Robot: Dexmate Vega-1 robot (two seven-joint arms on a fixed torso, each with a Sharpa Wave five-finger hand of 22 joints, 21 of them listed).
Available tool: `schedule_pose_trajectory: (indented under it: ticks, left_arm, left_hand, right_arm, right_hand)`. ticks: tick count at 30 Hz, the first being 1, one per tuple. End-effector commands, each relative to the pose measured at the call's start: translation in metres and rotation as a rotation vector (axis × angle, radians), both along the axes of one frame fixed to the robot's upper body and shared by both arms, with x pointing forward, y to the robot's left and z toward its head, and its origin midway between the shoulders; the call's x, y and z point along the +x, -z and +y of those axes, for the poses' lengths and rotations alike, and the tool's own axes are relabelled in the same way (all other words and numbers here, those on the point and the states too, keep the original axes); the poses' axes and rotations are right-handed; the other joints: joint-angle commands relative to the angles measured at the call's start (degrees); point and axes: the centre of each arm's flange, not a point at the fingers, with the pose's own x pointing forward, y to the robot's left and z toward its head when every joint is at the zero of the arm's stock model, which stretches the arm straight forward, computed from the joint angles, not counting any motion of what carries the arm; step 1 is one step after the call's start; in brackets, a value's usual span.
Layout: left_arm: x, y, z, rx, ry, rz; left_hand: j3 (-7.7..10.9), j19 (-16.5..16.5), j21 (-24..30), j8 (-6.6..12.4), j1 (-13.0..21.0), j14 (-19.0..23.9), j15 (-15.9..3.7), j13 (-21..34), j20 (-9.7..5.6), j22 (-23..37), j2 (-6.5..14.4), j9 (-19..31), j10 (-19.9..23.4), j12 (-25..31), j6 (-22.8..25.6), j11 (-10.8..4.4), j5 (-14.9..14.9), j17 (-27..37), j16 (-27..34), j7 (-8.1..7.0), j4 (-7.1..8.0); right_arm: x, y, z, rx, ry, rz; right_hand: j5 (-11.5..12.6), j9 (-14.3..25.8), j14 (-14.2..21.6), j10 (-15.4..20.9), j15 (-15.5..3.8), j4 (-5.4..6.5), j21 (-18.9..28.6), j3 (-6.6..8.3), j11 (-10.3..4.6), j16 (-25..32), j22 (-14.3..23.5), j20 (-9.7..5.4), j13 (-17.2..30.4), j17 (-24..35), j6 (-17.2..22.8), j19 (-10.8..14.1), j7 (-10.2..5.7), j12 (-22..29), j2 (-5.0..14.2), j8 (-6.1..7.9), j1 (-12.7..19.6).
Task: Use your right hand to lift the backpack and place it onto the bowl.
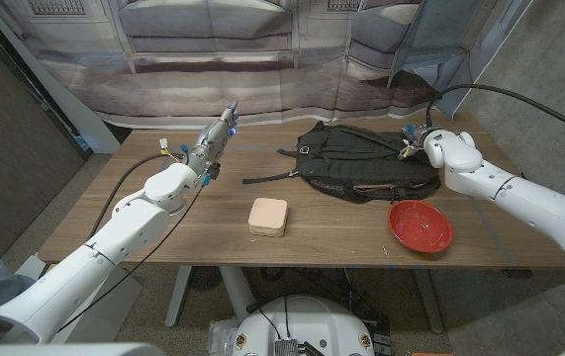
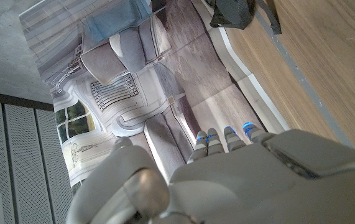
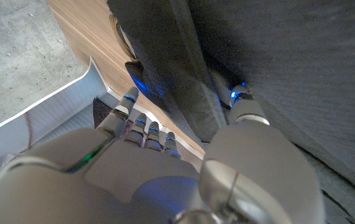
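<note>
— Where the black backpack is seen on the wooden table, how is it placed?

— It is shown lying toward the far right of the tabletop, a strap trailing out to its left. The red bowl is set just in front of its right end, near the table's front edge.

— And the right hand?

— It is pressed against the backpack's right end. In the right wrist view, fingers are seen along one side of a fold of dark fabric and the thumb on the other, but the fabric is not pinched.

— The left hand?

— It is raised over the table's far left, fingers extended, nothing held. A tan square lidded box is seen near the table's middle.
</note>
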Motion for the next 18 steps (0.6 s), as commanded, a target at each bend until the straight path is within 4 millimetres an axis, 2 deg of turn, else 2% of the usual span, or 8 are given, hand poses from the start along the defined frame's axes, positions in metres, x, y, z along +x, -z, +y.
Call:
schedule_pose_trajectory:
  ticks: [1, 7, 9, 10, 18]
  left_arm:
    - [0.005, -0.001, -0.001, 0.007, 0.005, 0.007]
    - [0.005, -0.003, 0.000, 0.008, 0.008, 0.005]
    - [0.005, -0.003, 0.000, 0.009, 0.009, 0.003]
    - [0.005, -0.003, 0.000, 0.009, 0.012, 0.003]
    - [0.007, -0.003, 0.001, 0.005, 0.022, -0.001]
  left_hand:
    - [-0.48, 0.06, -0.14, -0.05, 0.28, -0.17, 0.23, 0.16, 0.32, 0.20, 0.43, 0.23, -0.16, -0.16, 0.46, 0.23, 0.59, 0.22, -0.03, 0.06, 0.13]
    - [-0.60, 0.10, -0.11, -0.06, 0.29, -0.17, 0.17, 0.16, 0.37, 0.20, 0.49, 0.24, -0.17, -0.17, 0.47, 0.27, 0.59, 0.23, -0.03, -0.01, 0.13]
    - [-0.63, 0.10, -0.11, -0.05, 0.30, -0.18, 0.22, 0.16, 0.37, 0.20, 0.50, 0.24, -0.19, -0.17, 0.52, 0.24, 0.59, 0.23, -0.03, 0.07, 0.13]
    - [-0.64, 0.09, -0.12, -0.05, 0.30, -0.16, 0.23, 0.16, 0.41, 0.20, 0.51, 0.24, -0.17, -0.16, 0.52, 0.17, 0.59, 0.23, -0.03, 0.06, 0.13]
    - [-0.77, 0.07, -0.11, -0.05, 0.32, -0.10, 0.24, 0.16, 0.49, 0.20, 0.57, 0.24, -0.22, -0.18, 0.57, 0.17, 0.60, 0.23, 0.00, 0.09, 0.13]
  right_arm:
    - [0.008, 0.002, -0.002, 0.009, 0.005, 0.007]
    - [0.009, 0.005, -0.003, 0.016, 0.014, 0.010]
    - [0.009, 0.007, -0.003, 0.016, 0.019, 0.012]
    - [0.010, 0.007, -0.004, 0.016, 0.019, 0.014]
    - [0.010, 0.015, -0.001, 0.002, 0.043, 0.037]
  right_hand:
    - [-0.04, 0.18, 0.61, 0.62, -0.32, 0.05, -0.21, 0.41, -0.08, 0.24, 0.26, 0.20, 0.09, 0.16, 0.73, 0.70, -0.18, 0.54, 0.49, 0.41, 0.69]
    - [-0.20, 0.14, 2.41, 2.91, -1.40, 0.10, -0.09, 0.45, -0.89, 0.52, 0.29, -0.04, 0.07, 0.19, 3.21, 2.21, -0.51, 1.25, 0.49, 0.91, 1.27]
    - [-0.28, 0.13, 3.01, 3.75, -1.85, 0.17, 0.05, 0.44, -1.20, 0.57, 0.32, -0.64, 0.07, 0.21, 4.37, 3.02, -0.95, 1.48, 0.49, 1.16, 1.40]
    - [-0.35, 0.11, 4.06, 4.29, -2.68, 0.31, 0.40, 0.46, -1.39, 0.80, 0.39, -1.79, 0.06, 0.28, 5.09, 4.32, -0.97, 1.57, 0.66, 1.21, 1.47]
    - [-0.71, 0.05, 8.15, 7.69, -4.68, 0.69, 1.21, 0.64, -2.59, 1.68, 0.76, -3.74, 0.02, 0.67, 8.32, 7.66, -2.13, 2.40, 1.35, 1.56, 1.78]
